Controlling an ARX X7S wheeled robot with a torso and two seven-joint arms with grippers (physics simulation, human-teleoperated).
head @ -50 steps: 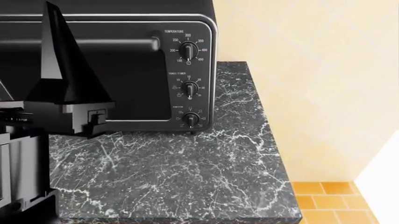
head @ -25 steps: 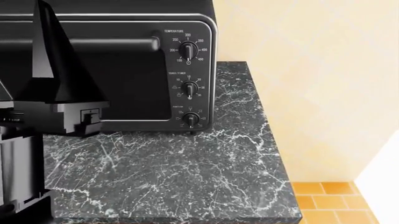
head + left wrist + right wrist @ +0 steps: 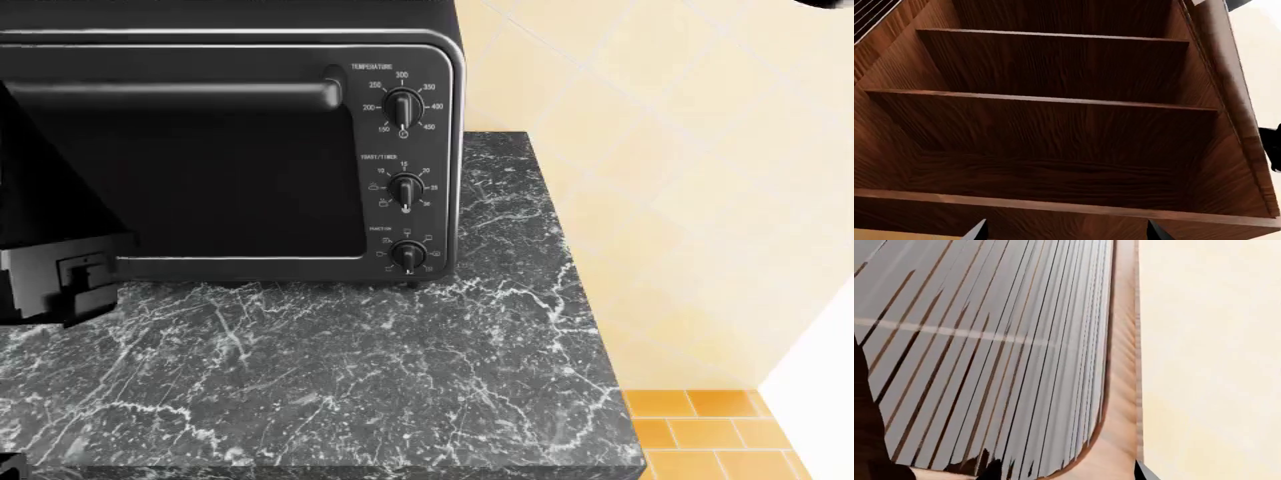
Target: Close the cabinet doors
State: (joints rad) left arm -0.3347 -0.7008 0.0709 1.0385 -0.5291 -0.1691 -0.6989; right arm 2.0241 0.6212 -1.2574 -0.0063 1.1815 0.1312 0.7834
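While the left wrist camera looks straight into the open cabinet (image 3: 1054, 125), two dark fingertips (image 3: 977, 231) of the left gripper (image 3: 1066, 231) show at the frame edge, set wide apart with nothing between them. They touch neither the wood frame nor the two shelves (image 3: 1047, 100) inside. In the head view only a black block of the left arm (image 3: 60, 275) shows, beside the oven (image 3: 227, 150) on the marble counter (image 3: 347, 380); the cabinet is out of that view.

Through the right wrist camera, a door (image 3: 1121, 390) with a wood frame and ribbed glass (image 3: 987, 365) fills the picture, seen close against the cream wall (image 3: 1214, 360). Two dark fingertips of the right gripper show at the bottom edge, set wide apart, but I cannot tell whether they touch the door.
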